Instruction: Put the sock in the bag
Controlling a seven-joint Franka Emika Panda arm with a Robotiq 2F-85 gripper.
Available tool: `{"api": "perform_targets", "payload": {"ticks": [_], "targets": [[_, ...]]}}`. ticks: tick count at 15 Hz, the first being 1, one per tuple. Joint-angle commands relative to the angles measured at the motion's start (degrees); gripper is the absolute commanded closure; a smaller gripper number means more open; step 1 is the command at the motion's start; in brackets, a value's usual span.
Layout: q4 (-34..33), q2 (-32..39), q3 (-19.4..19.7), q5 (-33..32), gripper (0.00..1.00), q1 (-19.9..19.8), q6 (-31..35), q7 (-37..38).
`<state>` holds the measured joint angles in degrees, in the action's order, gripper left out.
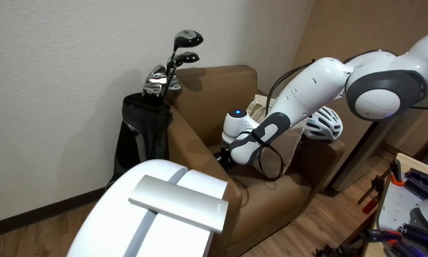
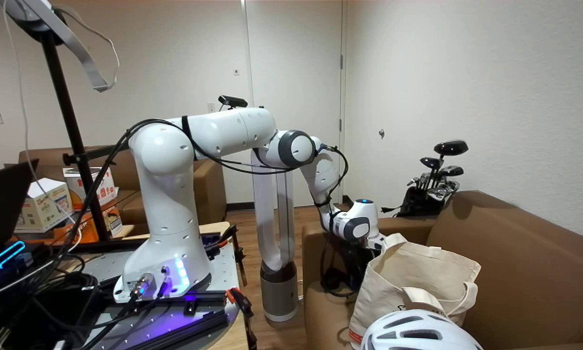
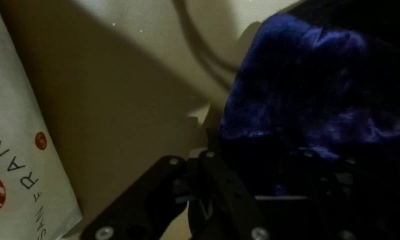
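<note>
The sock (image 3: pixel 286 76) is dark navy-blue, bunched fabric at the right of the wrist view, shiny in places. I cannot make it out in the exterior views. My gripper (image 3: pixel 250 140) points down at the armchair seat, with its fingers apart and dark fabric between and beyond them. The wrist view is dim there, and the right finger is hard to see. In the exterior views the gripper (image 1: pixel 225 160) is low beside the inner armrest, partly hidden by the arm. The cream bag (image 2: pixel 374 304) stands on the seat beside the gripper, its mouth open upward. Its printed side (image 3: pixel 30 156) shows at the wrist view's left.
A brown armchair (image 1: pixel 271 205) holds the bag. A white helmet (image 2: pixel 418 333) lies by the bag, on the far armrest (image 1: pixel 337 150). A black golf bag (image 1: pixel 142 132) with clubs stands behind the near armrest. A black cable loop (image 1: pixel 281 167) hangs from the arm before the bag.
</note>
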<state>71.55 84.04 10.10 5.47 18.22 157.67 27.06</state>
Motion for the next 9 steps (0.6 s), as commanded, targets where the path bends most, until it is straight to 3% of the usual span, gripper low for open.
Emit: {"api": "perform_targets", "payload": {"ticks": [1,2,6,9], "targets": [[-0.3,0.0,0.3,-1.0,0.86,-0.5,-0.5,0.2],[-0.4,0.0,0.5,-1.1,0.92,-0.5,-0.6,0.2],[1.8,-2.2,1.1,-1.1,0.98,0.7,-3.1,-1.0],[7.0,-7.8,1.0,-3.2,0.94,3.1,-5.2,-3.6]]}}
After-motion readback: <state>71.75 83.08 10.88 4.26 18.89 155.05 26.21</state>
